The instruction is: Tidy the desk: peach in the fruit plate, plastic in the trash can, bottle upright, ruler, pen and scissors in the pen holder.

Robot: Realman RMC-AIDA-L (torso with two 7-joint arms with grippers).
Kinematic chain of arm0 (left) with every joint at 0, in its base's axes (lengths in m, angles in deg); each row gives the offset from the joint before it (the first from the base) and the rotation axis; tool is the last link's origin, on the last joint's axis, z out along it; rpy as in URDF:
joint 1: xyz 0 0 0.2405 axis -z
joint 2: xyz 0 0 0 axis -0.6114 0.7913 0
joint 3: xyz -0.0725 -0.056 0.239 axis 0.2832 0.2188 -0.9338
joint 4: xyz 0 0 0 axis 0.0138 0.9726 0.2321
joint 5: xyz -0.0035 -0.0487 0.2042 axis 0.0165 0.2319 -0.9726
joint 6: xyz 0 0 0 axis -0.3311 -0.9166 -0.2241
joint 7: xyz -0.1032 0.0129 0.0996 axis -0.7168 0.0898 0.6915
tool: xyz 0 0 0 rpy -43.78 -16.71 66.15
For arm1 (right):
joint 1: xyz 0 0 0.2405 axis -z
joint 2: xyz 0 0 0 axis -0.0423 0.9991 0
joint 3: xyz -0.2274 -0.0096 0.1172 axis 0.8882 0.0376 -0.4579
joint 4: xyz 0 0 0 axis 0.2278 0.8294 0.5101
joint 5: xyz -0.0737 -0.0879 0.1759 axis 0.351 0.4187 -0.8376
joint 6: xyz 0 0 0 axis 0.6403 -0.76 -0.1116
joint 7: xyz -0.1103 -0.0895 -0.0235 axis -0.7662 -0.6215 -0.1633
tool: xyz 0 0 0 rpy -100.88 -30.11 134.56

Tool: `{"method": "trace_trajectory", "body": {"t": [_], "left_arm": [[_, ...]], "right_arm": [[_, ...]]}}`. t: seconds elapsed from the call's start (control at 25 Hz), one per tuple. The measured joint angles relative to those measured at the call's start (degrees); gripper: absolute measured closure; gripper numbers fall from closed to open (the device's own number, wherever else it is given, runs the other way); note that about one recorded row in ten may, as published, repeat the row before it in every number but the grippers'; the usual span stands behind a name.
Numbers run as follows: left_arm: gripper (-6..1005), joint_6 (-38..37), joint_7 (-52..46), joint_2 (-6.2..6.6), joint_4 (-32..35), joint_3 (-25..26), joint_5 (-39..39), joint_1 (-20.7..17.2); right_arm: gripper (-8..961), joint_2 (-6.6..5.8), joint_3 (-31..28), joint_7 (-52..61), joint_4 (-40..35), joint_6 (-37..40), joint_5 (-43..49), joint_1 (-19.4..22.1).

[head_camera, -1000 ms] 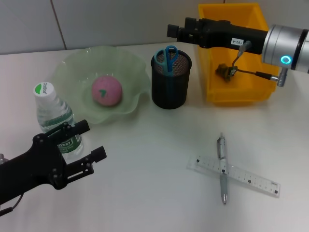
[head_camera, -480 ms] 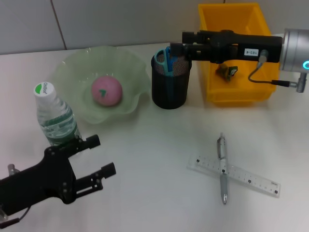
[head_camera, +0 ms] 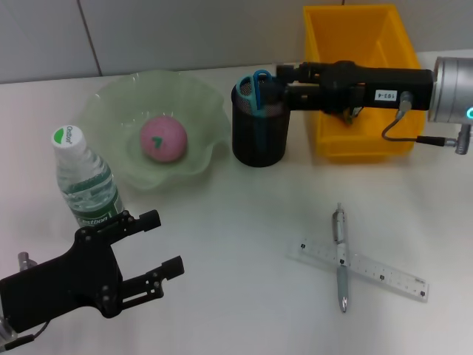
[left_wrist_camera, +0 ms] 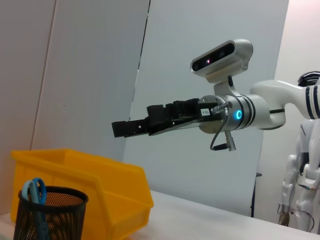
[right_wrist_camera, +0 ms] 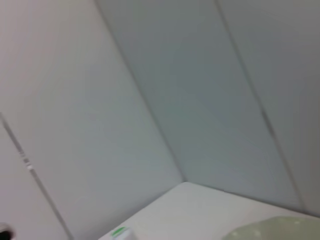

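Observation:
A pink peach (head_camera: 162, 139) lies in the green fruit plate (head_camera: 111, 103). The water bottle (head_camera: 85, 181) stands upright on the left. Blue scissors (head_camera: 255, 87) stand in the black mesh pen holder (head_camera: 259, 137). The pen (head_camera: 340, 255) lies across the clear ruler (head_camera: 369, 272) at the front right. My right gripper (head_camera: 283, 81) is open and empty, level just right of the holder's rim; it also shows in the left wrist view (left_wrist_camera: 120, 128). My left gripper (head_camera: 161, 244) is open and empty, in front of the bottle. A dark scrap (head_camera: 347, 112) in the bin is mostly hidden by the arm.
The yellow bin (head_camera: 355, 29) stands at the back right, behind my right arm. The left wrist view shows the pen holder (left_wrist_camera: 47, 212), scissors (left_wrist_camera: 32, 192) and bin (left_wrist_camera: 100, 185). White tabletop lies between the bottle and the pen.
My left gripper has drawn back from the bottle toward the front edge. My right gripper has come forward from behind the holder to beside its rim.

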Motion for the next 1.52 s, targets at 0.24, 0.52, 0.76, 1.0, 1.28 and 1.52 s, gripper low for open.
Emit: {"method": "trace_trajectory", "body": {"t": [0.24,0.52,0.76,1.0,1.28,1.52], "left_arm": [[213,0.3,0.4,0.02,0.0,-1.4,-0.3,0.0],[213,0.6,-0.2,0.23,0.0,-1.5,-0.3,0.1],[213,1.1,-0.2,0.57,0.4,-1.8,-0.4,-0.3],[213,1.2,-0.3,0.73,1.0,-2.8,-1.8,-0.2],[213,1.4,-0.3,0.54,1.9,-2.9,-5.2,0.5],[213,2.0,-0.4,0.41,2.1,-2.9,-7.1,1.1]], "right_arm": [[149,-0.13,0.4,6.2,-5.4,8.5,9.3,-2.5],[149,0.43,0.9,17.1,-18.1,17.4,28.0,-6.2],[149,0.68,2.7,22.2,-19.5,21.3,40.6,-12.3],[150,2.16,7.4,23.6,-19.3,20.9,47.0,-16.0],[150,4.18,9.2,24.7,-18.5,20.7,53.9,-18.0],[151,4.37,13.2,26.8,-16.5,19.0,54.1,-17.6]]}}
